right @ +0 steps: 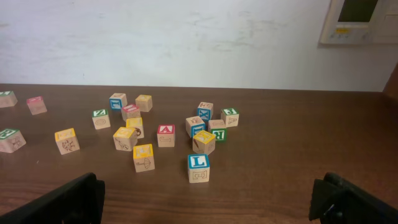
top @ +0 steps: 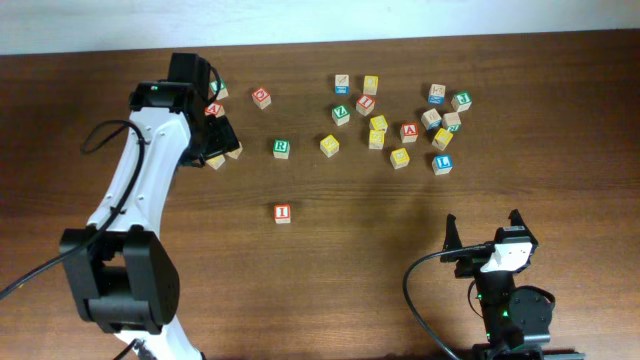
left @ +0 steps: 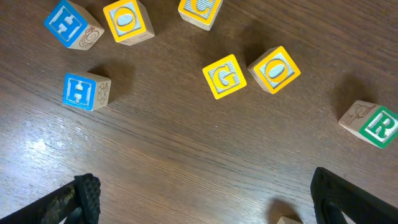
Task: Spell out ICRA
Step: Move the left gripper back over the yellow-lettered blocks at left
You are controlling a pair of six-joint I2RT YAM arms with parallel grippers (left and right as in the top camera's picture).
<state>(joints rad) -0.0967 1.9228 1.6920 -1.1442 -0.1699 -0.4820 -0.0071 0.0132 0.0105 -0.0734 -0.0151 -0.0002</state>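
At the table's (top: pixel 330 290) far left, the left gripper (top: pixel 218 135) hangs spread wide, holding nothing, with a blue H block (left: pixel 86 91), a yellow G block (left: pixel 224 76) and a yellow O block (left: pixel 274 69) ahead of its fingers. Nearer the middle the red I block (top: pixel 282 212) sits alone, letter up, its stroke running front to back, well apart from that gripper and straight in front of the green R block (top: pixel 281 147). Further right, the red A block (top: pixel 409 132) sits hemmed in by a crowded cluster, and the right gripper (top: pixel 484 235), also spread and holding nothing, rests near the front edge, well apart from every block.
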